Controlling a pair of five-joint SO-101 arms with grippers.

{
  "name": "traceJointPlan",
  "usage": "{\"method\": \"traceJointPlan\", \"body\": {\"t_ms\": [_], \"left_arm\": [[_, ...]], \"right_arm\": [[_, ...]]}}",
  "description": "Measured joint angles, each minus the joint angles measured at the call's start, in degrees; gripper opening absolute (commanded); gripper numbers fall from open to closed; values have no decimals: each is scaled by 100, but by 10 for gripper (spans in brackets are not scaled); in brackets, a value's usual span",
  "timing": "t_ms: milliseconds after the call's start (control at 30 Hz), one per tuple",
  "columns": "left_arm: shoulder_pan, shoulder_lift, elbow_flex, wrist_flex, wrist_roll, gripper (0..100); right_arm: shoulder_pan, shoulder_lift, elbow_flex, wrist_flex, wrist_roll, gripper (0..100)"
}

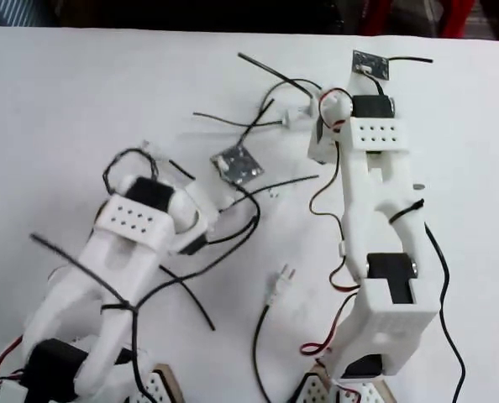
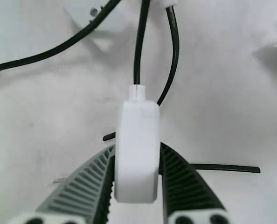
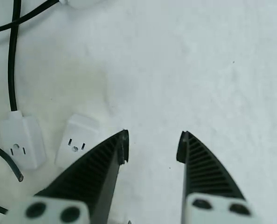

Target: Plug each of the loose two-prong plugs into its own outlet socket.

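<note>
Over on the left, the left gripper (image 2: 137, 154) is clamped on a white cord-end block (image 2: 137, 121), fingers pressed against its smooth sides, with the black cord (image 2: 137, 51) running straight out the far end. I can't tell whether its hidden face carries prongs or slots. My worry is that the rounded body could twist or squirt out of the pinch as soon as the cord goes taut. That cord also runs into the tangle of other cords (image 1: 233, 239) crossing the table (image 1: 81, 101), so one tug could drag its neighbours along. In the middle, a loose two-prong plug (image 1: 280, 284) lies flat on the table between the two arms, well apart from either gripper. It sits low, so I'd guess it's fiddly to pick up and easy to knock askew. On the right, the right gripper (image 3: 152, 140) hangs wide open over bare table, holding nothing. Two white outlet sockets (image 3: 77, 140) lie side by side just beside one of its fingers (image 3: 108, 156), though whether that finger touches the nearer one I can't make out. Nothing seems to pin them down, so a careless sweep could shove them. Pushing a plug in without bracing would likely just slide the socket away.
</note>
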Motion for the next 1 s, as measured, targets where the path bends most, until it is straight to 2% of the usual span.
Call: {"method": "traceJointPlan", "body": {"t_ms": [133, 300, 367, 467, 600, 833, 1000], "left_arm": [[202, 0, 686, -607, 0, 59], [369, 0, 1178, -967, 18, 232], [369, 0, 1178, -993, 281, 278], [352, 0, 1178, -1029, 782, 277], [211, 0, 1178, -1204, 985, 279], [-703, 0, 1178, -1714, 1002, 279], [-897, -97, 1169, -1556, 765, 278]], "right_arm": [[0, 0, 0, 0, 0, 170], [0, 0, 18, 0, 0, 170], [-9, -9, 123, 0, 0, 170], [0, 18, 167, 0, 0, 170], [0, 26, 176, 0, 0, 170], [0, 26, 176, 0, 0, 170], [0, 26, 176, 0, 0, 170]]}}
